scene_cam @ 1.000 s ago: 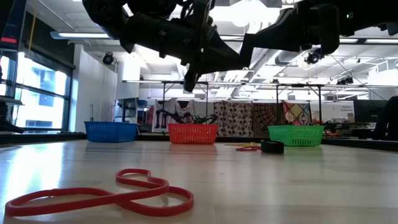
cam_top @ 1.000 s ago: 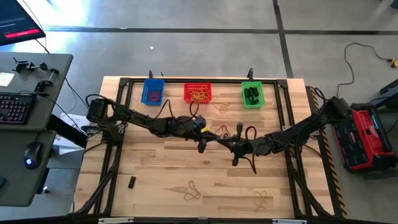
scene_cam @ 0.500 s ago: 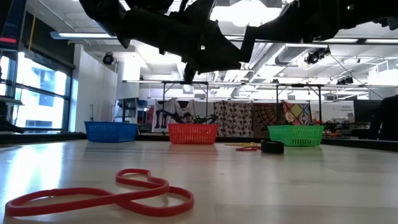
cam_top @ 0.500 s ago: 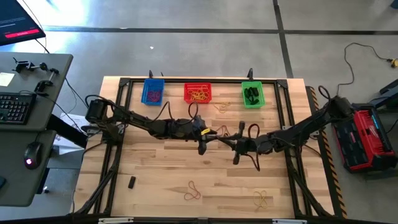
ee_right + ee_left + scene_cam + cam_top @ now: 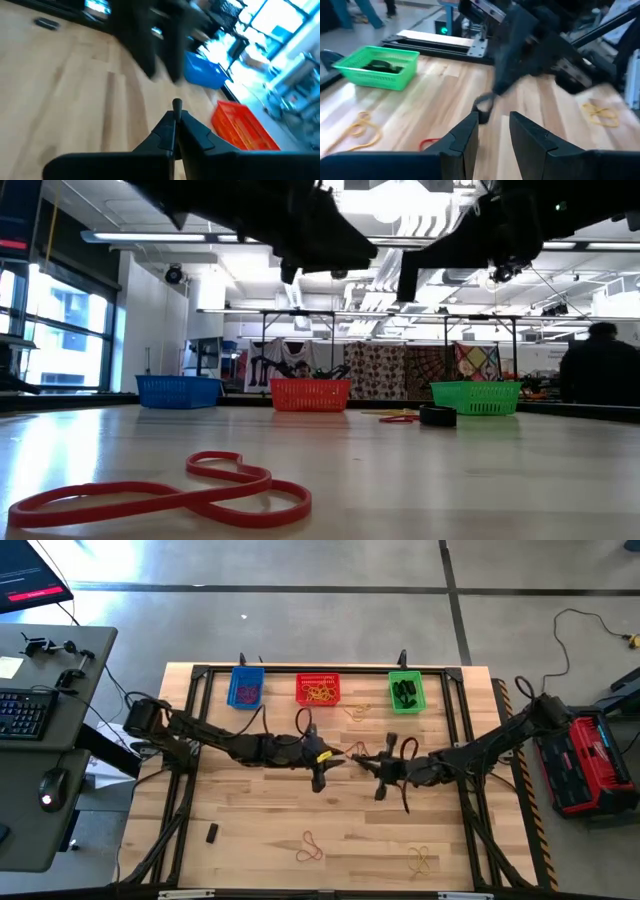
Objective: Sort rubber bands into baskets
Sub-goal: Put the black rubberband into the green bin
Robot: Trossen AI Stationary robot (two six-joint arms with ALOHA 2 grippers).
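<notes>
The blue (image 5: pixel 246 688), red (image 5: pixel 318 690) and green (image 5: pixel 405 692) baskets stand in a row along the far edge, each with rubber bands inside. Both grippers hover above the table's middle, facing each other. My left gripper (image 5: pixel 493 125) is open and holds nothing. It points at my right gripper (image 5: pixel 176 116), which is shut on a small dark rubber band (image 5: pixel 482 104). In the high view the left gripper (image 5: pixel 320 778) is a short way left of the right gripper (image 5: pixel 378 783). Loose bands lie on the wood: orange (image 5: pixel 312 848), yellow (image 5: pixel 422 860), red (image 5: pixel 160 495). My right gripper pinches the dark band between its two fingertips, where a bit of it (image 5: pixel 176 103) sticks out past them. The fingers come from the table's right, nearly level. The rest of the loop (image 5: pixel 482 104) hangs slack below the tips, clear of the table.
More bands lie near the baskets (image 5: pixel 357 712) and at mid-table (image 5: pixel 355 752). A short dark band (image 5: pixel 212 833) lies at the near left and another (image 5: pixel 437 416) at mid-table beside a red one. A black frame (image 5: pixel 330 670) rims the table. A person (image 5: pixel 600 375) is far behind.
My left gripper has risen, rolled about its own axis and drawn slightly toward the table's left, away from my right gripper. In the low view it has climbed a little. My right gripper stays about where it was, still shut.
</notes>
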